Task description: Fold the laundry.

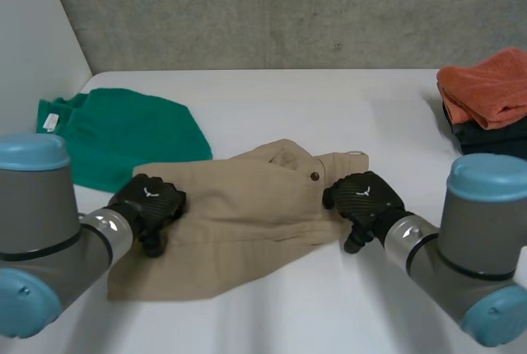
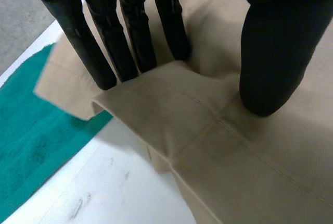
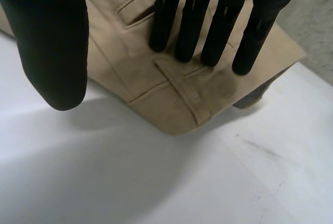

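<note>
Left hand (image 1: 148, 197): fingers (image 2: 96, 52) straight, pressing tan trousers (image 1: 247, 222) — a cloth ridge (image 2: 171, 94) between them and the thumb (image 2: 270, 52); right hand (image 1: 366, 197): fingers (image 3: 191, 31) straight on the waistband (image 3: 177, 86) — gripping nothing.

Soft, even light from overhead. Brightest surface in head view: white table (image 1: 346, 111). Behind it, concrete wall (image 1: 247, 8) flatly lit, mid-grey. Faint soft-edged shadow on table beside orange towel (image 1: 486, 82). Shallow shading along folds of tan trousers (image 1: 247, 214). Left wrist view: raised trouser fold casts pale shadow on table; left hand (image 2: 93, 41) near-black, slight sheen along fingers (image 2: 132, 31). Right wrist view: right hand (image 3: 192, 21) a dark mass, deep shade under trouser corner.
</note>
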### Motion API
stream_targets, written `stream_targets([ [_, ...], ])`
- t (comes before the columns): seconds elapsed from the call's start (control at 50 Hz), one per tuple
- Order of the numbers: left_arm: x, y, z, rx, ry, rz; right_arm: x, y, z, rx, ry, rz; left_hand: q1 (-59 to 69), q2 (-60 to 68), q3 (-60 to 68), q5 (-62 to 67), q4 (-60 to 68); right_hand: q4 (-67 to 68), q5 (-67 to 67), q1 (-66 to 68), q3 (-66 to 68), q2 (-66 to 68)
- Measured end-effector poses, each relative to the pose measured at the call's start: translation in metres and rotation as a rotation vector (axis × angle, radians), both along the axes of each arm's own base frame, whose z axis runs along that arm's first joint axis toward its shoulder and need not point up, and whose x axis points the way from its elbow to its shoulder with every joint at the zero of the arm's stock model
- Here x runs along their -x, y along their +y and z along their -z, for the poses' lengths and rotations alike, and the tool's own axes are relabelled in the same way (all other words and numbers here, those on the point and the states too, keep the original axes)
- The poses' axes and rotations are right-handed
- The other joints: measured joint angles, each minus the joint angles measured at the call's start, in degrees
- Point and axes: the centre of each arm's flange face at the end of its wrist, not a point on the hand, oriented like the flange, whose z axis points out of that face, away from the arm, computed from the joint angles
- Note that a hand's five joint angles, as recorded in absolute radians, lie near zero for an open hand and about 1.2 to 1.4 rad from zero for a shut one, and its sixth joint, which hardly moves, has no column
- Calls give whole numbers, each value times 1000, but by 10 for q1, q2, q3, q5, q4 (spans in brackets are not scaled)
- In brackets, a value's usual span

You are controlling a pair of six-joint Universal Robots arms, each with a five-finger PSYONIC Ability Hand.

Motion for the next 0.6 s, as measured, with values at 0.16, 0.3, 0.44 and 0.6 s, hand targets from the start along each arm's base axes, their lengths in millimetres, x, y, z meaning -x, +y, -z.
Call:
stream_targets([
  [0.16, 10, -8, -6, 44, 0, 17, -10, -11, 1, 115, -55, 53, 209, 264, 264, 248, 273, 303, 290, 267, 300, 303],
  [0.3, 11, -8, -61, 151, 57, -18, -16, -21, -24, 169, -117, 72, 209, 264, 264, 248, 273, 324, 310, 267, 318, 314],
  [0.44, -1, 12, -160, 303, 162, -53, -13, -27, -98, 222, -167, 66, 209, 264, 264, 248, 274, 324, 310, 267, 318, 314],
  [0.6, -21, 55, -284, 558, 312, -41, 0, -22, -220, 395, -279, 46, 209, 266, 269, 248, 274, 324, 310, 267, 319, 314],
])
